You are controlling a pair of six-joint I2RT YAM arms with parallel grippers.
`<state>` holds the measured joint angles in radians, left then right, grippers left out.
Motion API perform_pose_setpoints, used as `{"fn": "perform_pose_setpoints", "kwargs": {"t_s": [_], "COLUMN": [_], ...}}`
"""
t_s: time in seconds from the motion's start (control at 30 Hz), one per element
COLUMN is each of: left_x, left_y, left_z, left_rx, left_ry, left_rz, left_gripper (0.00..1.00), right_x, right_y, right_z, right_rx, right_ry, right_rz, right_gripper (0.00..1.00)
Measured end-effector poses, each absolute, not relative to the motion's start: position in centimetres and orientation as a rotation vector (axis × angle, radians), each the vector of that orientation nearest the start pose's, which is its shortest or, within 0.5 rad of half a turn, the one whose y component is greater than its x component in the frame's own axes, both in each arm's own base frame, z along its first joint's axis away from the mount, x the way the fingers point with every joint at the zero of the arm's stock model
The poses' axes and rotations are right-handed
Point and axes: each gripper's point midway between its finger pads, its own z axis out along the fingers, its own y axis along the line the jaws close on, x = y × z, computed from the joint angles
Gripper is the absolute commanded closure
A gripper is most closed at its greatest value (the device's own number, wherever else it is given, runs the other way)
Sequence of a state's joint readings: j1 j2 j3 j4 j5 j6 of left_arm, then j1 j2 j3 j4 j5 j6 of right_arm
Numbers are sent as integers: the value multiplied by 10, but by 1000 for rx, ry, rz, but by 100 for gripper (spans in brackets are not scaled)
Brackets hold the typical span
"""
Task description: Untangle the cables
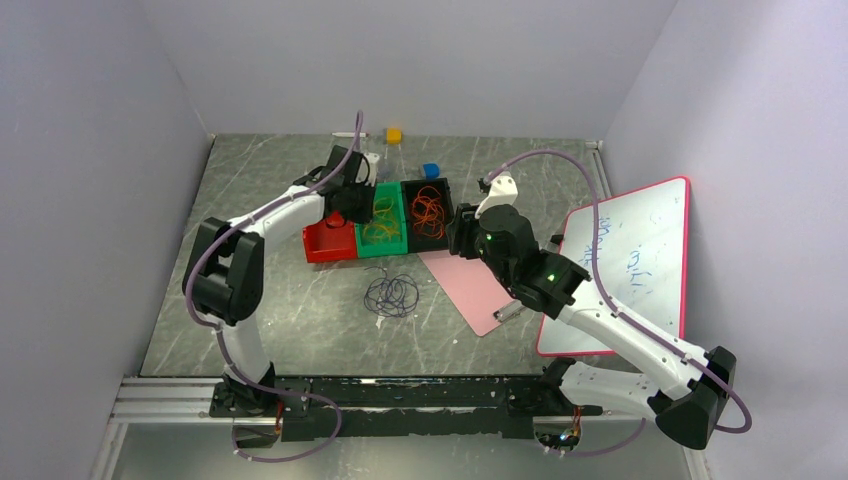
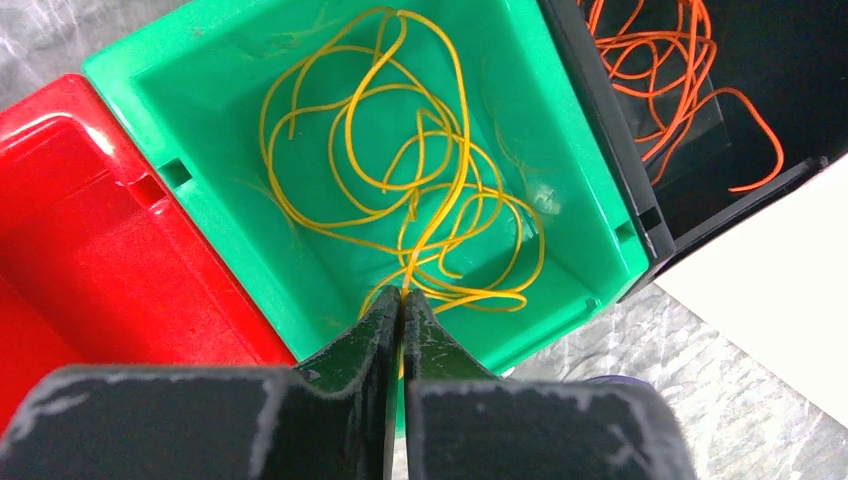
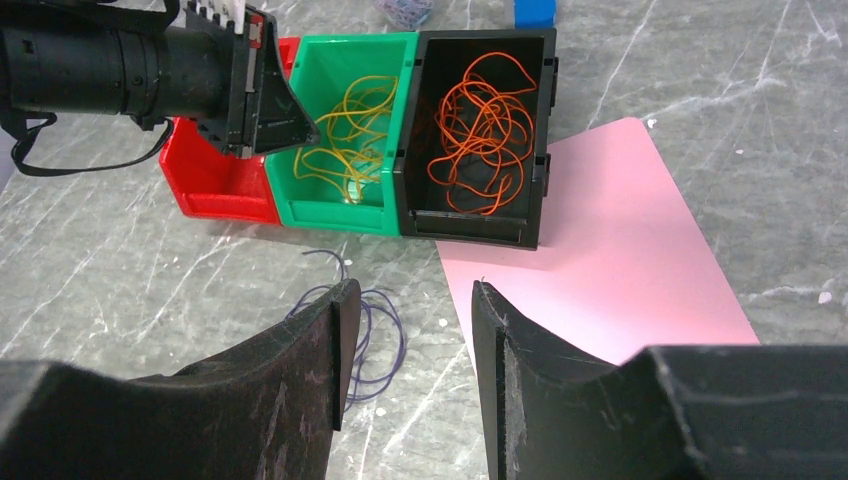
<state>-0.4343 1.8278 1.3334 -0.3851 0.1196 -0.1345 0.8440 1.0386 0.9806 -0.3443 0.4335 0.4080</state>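
Observation:
The cables lie sorted by colour. Yellow cables (image 2: 400, 170) fill the green bin (image 2: 200, 130), and orange cables (image 2: 660, 70) fill the black bin (image 2: 600, 130) to its right. A loose bunch of dark purple cables (image 1: 391, 294) lies on the table in front of the bins. My left gripper (image 2: 402, 295) hangs over the left side of the green bin, shut on a yellow strand that runs between its fingers. My right gripper (image 3: 410, 295) is open and holds nothing. It hovers high by the right edge of the black bin.
A red bin (image 2: 90, 250) stands to the left of the green one. A pink sheet (image 1: 480, 285) lies on the table by the black bin. A red-framed whiteboard (image 1: 630, 260) lies at the right. A yellow block (image 1: 394, 135) and a blue block (image 1: 431, 170) sit behind the bins.

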Motion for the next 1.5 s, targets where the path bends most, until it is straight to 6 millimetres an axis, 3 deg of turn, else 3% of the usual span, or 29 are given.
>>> {"fn": "perform_pose_setpoints", "kwargs": {"t_s": [0.43, 0.6, 0.87, 1.13, 1.4, 1.5], "left_x": [416, 417, 418, 422, 415, 396], "left_y": [-226, -228, -227, -228, -225, -226], "left_z": [59, 56, 61, 110, 167, 180], "left_rx": [437, 442, 443, 447, 433, 433], "left_ry": [2498, 2502, 2490, 2383, 2271, 2246], "left_rz": [-380, -378, -372, -389, -413, -433], "left_gripper": [93, 92, 70, 55, 55, 55], "right_x": [270, 270, 269, 268, 269, 269], "right_y": [216, 217, 216, 216, 217, 218], "right_z": [258, 257, 252, 245, 242, 239], "right_rx": [-144, -149, -152, -155, -158, -158], "right_ry": [1950, 1952, 1961, 1971, 1975, 1975], "right_rz": [407, 412, 405, 400, 402, 402], "right_gripper": [51, 51, 51, 51, 51, 51]}}
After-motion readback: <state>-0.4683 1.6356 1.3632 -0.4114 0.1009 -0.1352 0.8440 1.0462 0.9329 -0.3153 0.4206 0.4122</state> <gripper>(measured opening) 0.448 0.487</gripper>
